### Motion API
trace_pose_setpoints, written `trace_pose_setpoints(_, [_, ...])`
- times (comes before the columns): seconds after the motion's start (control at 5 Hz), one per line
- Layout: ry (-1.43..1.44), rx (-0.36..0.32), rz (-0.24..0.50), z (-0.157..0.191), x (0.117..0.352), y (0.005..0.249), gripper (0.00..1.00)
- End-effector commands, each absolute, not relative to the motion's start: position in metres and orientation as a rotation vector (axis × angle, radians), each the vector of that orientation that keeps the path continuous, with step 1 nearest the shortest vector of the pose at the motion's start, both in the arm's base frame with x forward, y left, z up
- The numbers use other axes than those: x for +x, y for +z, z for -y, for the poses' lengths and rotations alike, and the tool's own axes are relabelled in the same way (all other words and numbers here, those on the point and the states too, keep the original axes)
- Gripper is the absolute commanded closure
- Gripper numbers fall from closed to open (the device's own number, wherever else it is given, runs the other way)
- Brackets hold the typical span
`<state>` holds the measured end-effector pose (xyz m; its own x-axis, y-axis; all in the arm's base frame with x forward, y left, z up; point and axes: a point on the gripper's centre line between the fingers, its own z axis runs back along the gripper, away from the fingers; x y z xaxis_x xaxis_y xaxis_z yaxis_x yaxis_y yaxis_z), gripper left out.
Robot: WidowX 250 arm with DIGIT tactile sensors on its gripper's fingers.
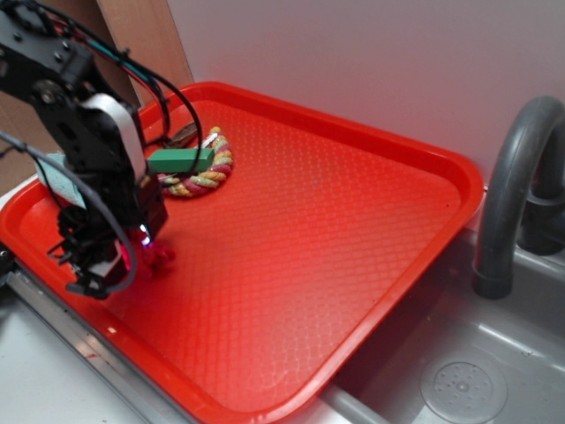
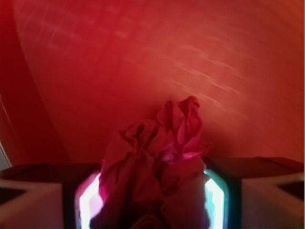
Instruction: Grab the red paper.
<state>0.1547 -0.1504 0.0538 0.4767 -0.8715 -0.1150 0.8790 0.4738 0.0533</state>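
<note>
The red paper [image 1: 161, 258] is a small dark crimson crumpled wad near the left front of the bright red tray [image 1: 397, 185]. My gripper [image 1: 146, 261] reaches down from the black arm at the upper left and has the wad at its tips. In the wrist view the red paper [image 2: 157, 157] fills the gap between the two fingers of my gripper [image 2: 152, 191]. The fingers press it from both sides and its wrinkled top sticks out past the tips. The tray floor behind it is blurred.
A red-yellow rope ring [image 1: 207, 172] lies at the tray's back left with a green block [image 1: 181, 161] across it. A pale blue scrap [image 1: 57, 181] shows behind the arm. A grey faucet [image 1: 512, 177] and sink [image 1: 459, 384] stand to the right of the tray.
</note>
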Motion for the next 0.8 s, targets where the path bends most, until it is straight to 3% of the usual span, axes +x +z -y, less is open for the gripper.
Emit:
trace_pose_setpoints(0.0, [-0.572,0.16,0.033,0.131,0.166,0.143,1.0])
trace_pose_setpoints(0.2, [-0.317,0.053,0.126,0.102,0.165,0.192,1.0])
trace_pose_setpoints(0.4, [-0.065,-0.022,0.277,0.086,0.147,0.237,1.0])
trace_pose_setpoints(0.6, [-0.072,-0.115,0.355,0.079,0.149,0.265,1.0])
